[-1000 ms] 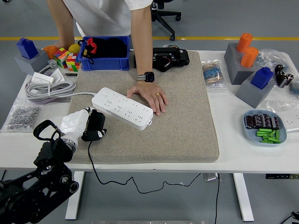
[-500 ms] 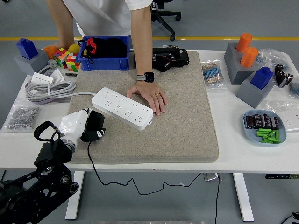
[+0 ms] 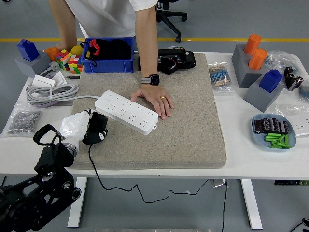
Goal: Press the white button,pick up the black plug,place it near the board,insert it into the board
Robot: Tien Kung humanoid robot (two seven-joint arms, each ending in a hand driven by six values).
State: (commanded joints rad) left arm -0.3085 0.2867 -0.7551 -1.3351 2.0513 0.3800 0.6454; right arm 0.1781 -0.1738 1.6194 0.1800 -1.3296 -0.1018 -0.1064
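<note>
Fingers of the left hand [image 3: 77, 126] clench the black plug [image 3: 95, 129], holding it low over the grey mat [image 3: 193, 121] with its cord trailing down off the table's near edge, presumably so it can be set down close to the sockets. Just right of and beyond that hand lies the white board [image 3: 126, 111], angled across the mat. Further right, a person's hand [image 3: 155, 99] presses flat against the board's far end, likely steadying it for the insertion. The right hand just shows at the bottom right corner.
</note>
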